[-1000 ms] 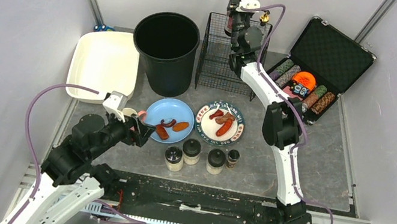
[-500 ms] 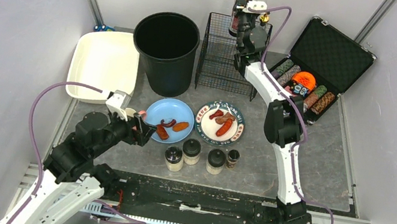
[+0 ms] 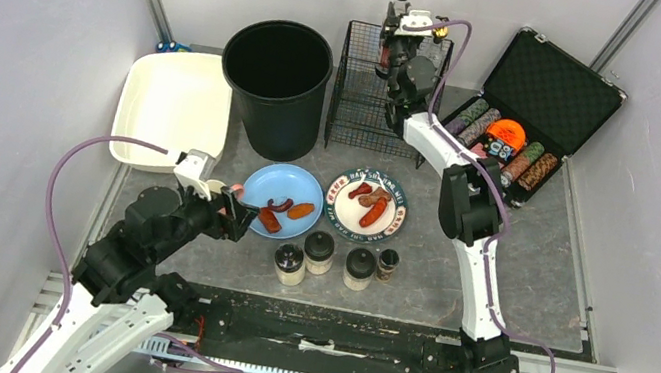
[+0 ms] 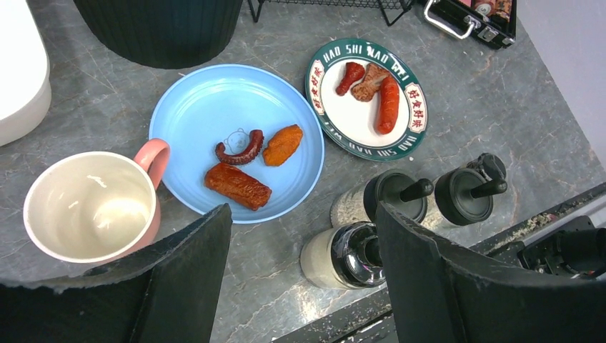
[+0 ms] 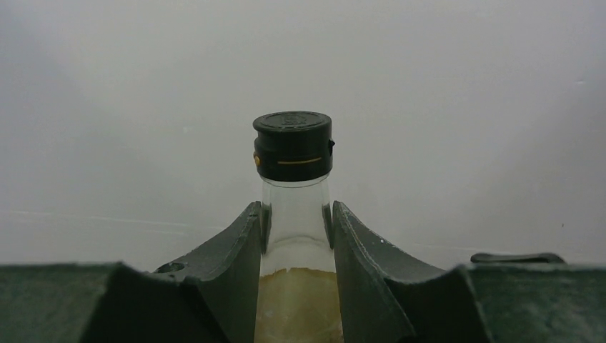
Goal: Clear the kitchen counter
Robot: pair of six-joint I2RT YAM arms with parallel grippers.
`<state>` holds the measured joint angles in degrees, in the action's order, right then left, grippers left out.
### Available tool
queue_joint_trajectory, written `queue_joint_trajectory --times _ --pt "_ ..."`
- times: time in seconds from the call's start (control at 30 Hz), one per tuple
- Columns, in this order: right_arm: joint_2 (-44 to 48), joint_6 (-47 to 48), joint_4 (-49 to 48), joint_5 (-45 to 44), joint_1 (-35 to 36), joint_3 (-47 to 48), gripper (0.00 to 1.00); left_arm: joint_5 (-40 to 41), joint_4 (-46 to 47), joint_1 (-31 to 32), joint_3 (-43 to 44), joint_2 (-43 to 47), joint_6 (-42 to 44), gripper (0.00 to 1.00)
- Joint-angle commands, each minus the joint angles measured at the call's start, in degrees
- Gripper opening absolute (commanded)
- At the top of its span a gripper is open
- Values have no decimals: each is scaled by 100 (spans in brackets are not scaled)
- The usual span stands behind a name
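On the far side of the kitchen counter, my right gripper is shut on the neck of a clear glass bottle with a black cap and yellowish liquid. It holds the bottle upright above the back of the black wire basket. In the right wrist view both fingers press the glass just below the cap. My left gripper hangs open and empty over bare counter. It sits between a pink mug and a white shaker jar.
A blue plate and a patterned plate hold pieces of food. Several black-lidded jars stand in a row near the front. At the back are a black bucket, a white tray and an open case.
The right gripper has shifted a little with the bottle, whose cap now sits lower in the top view, nearer the basket. The left arm has hardly moved.
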<state>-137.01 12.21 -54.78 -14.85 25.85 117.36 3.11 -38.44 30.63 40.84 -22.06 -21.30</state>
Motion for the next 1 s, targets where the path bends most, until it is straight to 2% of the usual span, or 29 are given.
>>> queue_joint_trajectory --times 0.0,0.17,0.53,0.97 --pt "429 162 -451 132 60 -31 0 141 134 13 60 137 289 79" --pt "569 145 -120 70 78 -293 0 199 108 13 2 211 223 80" --pt "535 0 1235 -82 96 180 0 603 20 17 -238 503 318 80" --pt "611 -68 1750 -422 71 72 0 605 46 13 -286 685 337 79"
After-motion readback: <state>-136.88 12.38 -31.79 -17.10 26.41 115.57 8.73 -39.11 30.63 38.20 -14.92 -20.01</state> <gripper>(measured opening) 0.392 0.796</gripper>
